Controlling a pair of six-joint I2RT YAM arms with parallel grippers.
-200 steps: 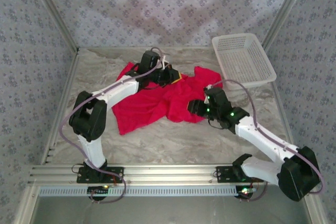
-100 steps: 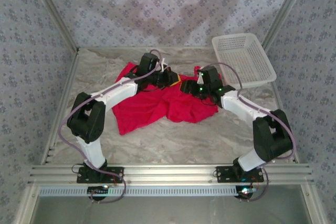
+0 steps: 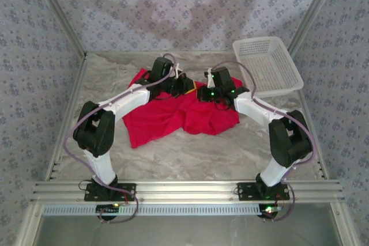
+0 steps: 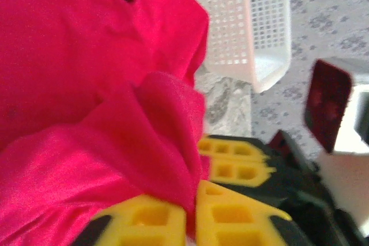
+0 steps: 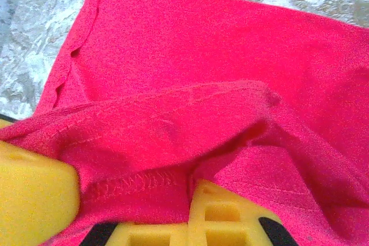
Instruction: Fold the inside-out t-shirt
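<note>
Red t-shirt [image 3: 173, 113] lies crumpled mid-table on the marbled tabletop [image 3: 190, 154], white mesh basket [image 3: 266, 64] at the far right corner, apart from it. Left gripper [image 4: 193, 211] is at the shirt's far edge, its yellow fingers [image 4: 230, 217] pinched on a raised fold of cloth. Right gripper [image 5: 135, 211] is just beside it, also clamping a hemmed fold between yellow pads [image 5: 34, 185].

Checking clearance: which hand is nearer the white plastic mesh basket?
Right. The right hand sits just left of the white plastic mesh basket; the left hand is farther left.
</note>
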